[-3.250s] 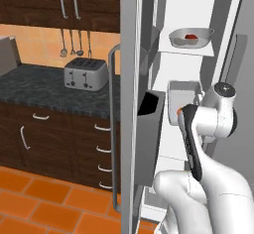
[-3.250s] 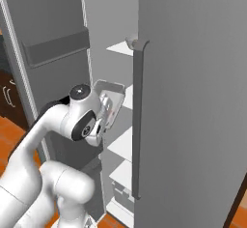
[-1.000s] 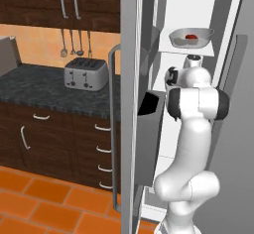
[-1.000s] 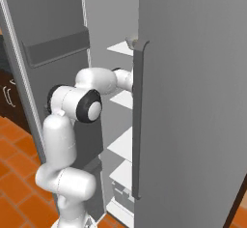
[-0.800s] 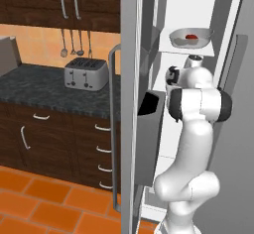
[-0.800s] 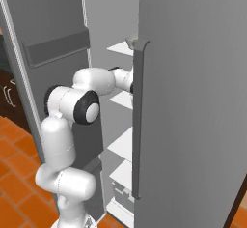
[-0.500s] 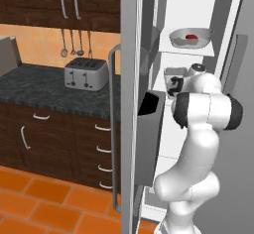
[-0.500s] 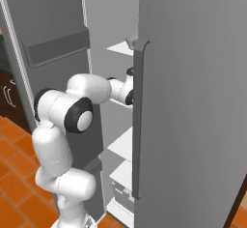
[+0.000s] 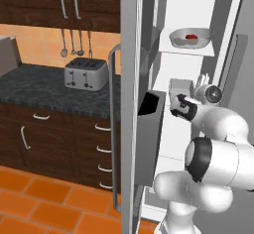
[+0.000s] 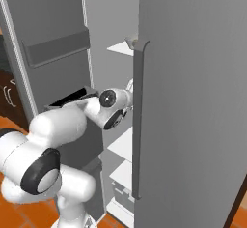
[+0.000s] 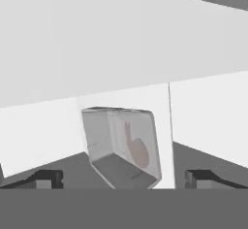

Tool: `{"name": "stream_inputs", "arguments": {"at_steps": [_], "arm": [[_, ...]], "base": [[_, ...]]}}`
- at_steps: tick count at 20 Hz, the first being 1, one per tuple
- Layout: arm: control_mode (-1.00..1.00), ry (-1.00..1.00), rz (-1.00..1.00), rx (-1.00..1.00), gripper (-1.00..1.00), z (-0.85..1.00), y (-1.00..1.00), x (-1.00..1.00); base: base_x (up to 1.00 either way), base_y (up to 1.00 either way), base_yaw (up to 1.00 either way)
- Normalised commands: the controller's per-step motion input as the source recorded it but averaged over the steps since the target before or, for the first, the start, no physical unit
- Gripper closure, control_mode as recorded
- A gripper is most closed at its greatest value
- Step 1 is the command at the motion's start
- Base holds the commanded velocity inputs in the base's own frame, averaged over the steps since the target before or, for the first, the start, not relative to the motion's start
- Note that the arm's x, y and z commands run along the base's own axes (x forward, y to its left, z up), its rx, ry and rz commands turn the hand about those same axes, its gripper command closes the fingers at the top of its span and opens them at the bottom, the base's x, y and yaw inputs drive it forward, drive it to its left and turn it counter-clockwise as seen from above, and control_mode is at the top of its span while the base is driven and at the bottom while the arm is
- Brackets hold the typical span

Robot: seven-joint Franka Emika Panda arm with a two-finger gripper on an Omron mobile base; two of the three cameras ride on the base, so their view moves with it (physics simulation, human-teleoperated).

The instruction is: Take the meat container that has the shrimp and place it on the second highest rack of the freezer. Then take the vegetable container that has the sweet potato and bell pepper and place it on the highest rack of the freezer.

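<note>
Both base views face the open freezer (image 9: 198,54) from behind the arm; the hand view looks closely inside it.

No text or labels are legible.

Silver toaster (image 9: 85,74) on the dark speckled surface (image 9: 34,86), utensils (image 9: 75,43) hanging on the wall behind. Dark wood drawers (image 9: 97,148) beneath, upper cabinets (image 9: 59,2) above, orange tiled floor (image 9: 44,198) below.

Flat, even rendered light with no glare and only soft shading inside the white freezer (image 9: 191,104), sharp base views, and a paler, washed-out, slightly blurred hand view with a faint shrimp (image 11: 136,150).
</note>
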Motion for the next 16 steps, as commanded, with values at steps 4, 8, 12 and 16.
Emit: {"name": "stream_inputs", "arguments": {"at_steps": [4,8,12,16], "arm": [[-1.0,-0.38,-0.15,0.0,-1.0,1.0,0.36,-1.0],[-1.0,-0.23,-0.07,0.01,-1.0,1.0,0.07,-1.0],[-1.0,-0.03,-0.01,0.02,-1.0,1.0,0.0,-1.0],[-1.0,0.09,0.0,0.03,-1.0,1.0,0.01,-1.0]], "base": [[0.0,0.0,0.0],[0.0,0.0,0.0],[0.0,0.0,0.0],[0.0,0.0,0.0]]}}
